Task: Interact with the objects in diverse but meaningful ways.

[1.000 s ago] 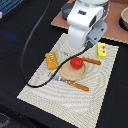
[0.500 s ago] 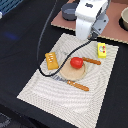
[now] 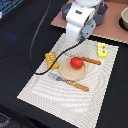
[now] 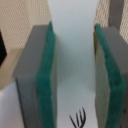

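Between the claw's (image 4: 75, 75) green pads sits the white fish piece (image 4: 74, 55).

The gripper (image 3: 75, 37) fingertips are hidden behind the arm's white body. A pot (image 3: 124, 19) at three o'clock is cut off by the edge. The wrist view is blurred.

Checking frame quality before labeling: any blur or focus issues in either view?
Exterior view: soft and low in detail, but the red tomato-like ball on the plate reads clearly. Wrist view: heavily blurred at close range, green pads fuzzy-edged around a white elongated piece.
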